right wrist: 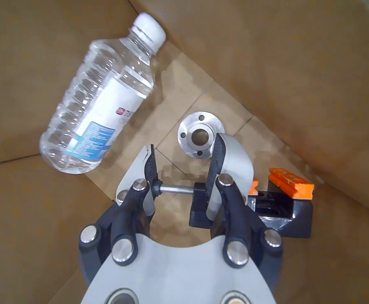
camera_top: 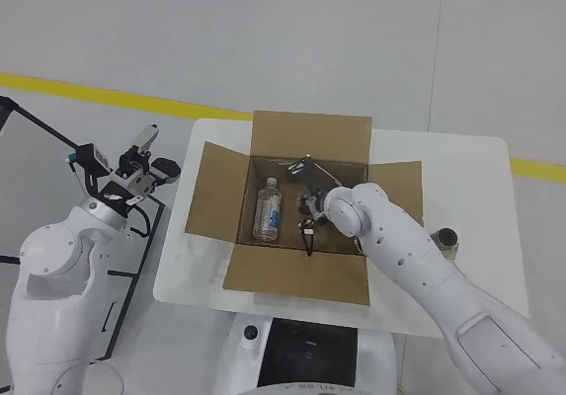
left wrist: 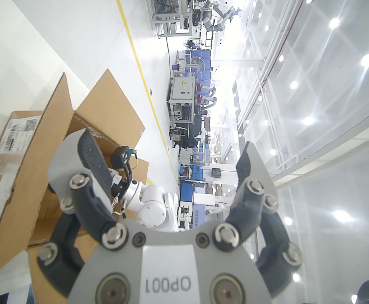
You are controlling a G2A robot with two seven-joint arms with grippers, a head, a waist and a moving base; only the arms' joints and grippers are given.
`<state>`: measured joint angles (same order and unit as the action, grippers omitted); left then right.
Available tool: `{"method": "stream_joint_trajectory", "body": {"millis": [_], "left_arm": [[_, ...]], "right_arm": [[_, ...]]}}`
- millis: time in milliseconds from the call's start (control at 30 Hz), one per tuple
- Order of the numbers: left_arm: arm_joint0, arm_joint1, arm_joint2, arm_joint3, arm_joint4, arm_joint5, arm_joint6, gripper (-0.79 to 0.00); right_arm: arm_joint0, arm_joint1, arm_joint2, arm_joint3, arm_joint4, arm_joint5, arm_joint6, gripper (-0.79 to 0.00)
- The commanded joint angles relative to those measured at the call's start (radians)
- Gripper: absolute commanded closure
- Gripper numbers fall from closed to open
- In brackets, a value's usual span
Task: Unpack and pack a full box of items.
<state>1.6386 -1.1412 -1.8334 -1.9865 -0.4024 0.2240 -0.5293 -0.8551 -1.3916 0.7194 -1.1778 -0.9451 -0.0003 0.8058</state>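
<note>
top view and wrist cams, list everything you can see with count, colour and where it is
cardboard box: 1, brown, flaps open, middle of the table
water bottle: 1, clear with white cap and white-blue label, lying on its side in the box
metal flange: 1, silver, flat on the box floor, apart from the bottle
clamp: 1, black with orange pads, on the box floor beside the flange
small roll: 1, dark, on the table beside the box
table: 1, white, under the box
floor line: 1, yellow, behind the table
left gripper: 1, open, empty, held up off the table's side
right gripper: 1, inside the box, at the clamp's screw
</note>
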Motion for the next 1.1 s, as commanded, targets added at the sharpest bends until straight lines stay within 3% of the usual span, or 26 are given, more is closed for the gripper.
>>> {"method": "stream_joint_trajectory", "body": {"millis": [0,67,133,167,267,367,500,600,700,800,833,867,1067], "left_arm": [[0.0,0.0,0.0,0.0,0.0,0.0,0.0,-0.785],[0.0,0.0,0.0,0.0,0.0,0.0,0.0,-0.785],[0.0,0.0,0.0,0.0,0.0,0.0,0.0,-0.785],[0.0,0.0,0.0,0.0,0.0,0.0,0.0,-0.785],[0.0,0.0,0.0,0.0,0.0,0.0,0.0,-0.785],[0.0,0.0,0.0,0.0,0.0,0.0,0.0,-0.785],[0.0,0.0,0.0,0.0,0.0,0.0,0.0,-0.785],[0.0,0.0,0.0,0.0,0.0,0.0,0.0,-0.785],[0.0,0.0,0.0,0.0,0.0,0.0,0.0,-0.785],[0.0,0.0,0.0,0.0,0.0,0.0,0.0,-0.785],[0.0,0.0,0.0,0.0,0.0,0.0,0.0,-0.785],[0.0,0.0,0.0,0.0,0.0,0.0,0.0,-0.785],[0.0,0.0,0.0,0.0,0.0,0.0,0.0,-0.785]], "right_arm": [[-0.046,0.023,0.053,-0.106,-0.026,0.014,-0.003,-0.329],[-0.111,0.05,0.115,-0.241,-0.064,0.024,0.007,-0.326],[-0.227,0.091,0.233,-0.462,-0.108,0.039,0.046,-0.323],[-0.327,0.118,0.328,-0.636,-0.138,0.038,0.077,-0.323],[-0.565,0.162,0.574,-0.986,-0.174,0.035,0.126,-0.326],[-0.783,0.181,0.831,-1.172,-0.155,0.049,0.08,-0.336],[-1.005,0.181,1.176,-1.172,-0.012,0.031,-0.061,-0.342],[-1.17,0.17,1.352,-1.148,0.048,0.022,-0.159,-0.329],[-1.289,0.153,1.426,-1.076,0.127,-0.005,-0.271,-0.326],[-1.377,0.137,1.428,-0.997,0.222,-0.067,-0.366,-0.339],[-1.397,0.135,1.42,-0.978,0.259,-0.103,-0.359,-0.388],[-1.397,0.135,1.42,-0.978,0.259,-0.103,-0.359,-0.77],[-1.397,0.135,1.42,-0.978,0.259,-0.103,-0.359,-0.77]]}}
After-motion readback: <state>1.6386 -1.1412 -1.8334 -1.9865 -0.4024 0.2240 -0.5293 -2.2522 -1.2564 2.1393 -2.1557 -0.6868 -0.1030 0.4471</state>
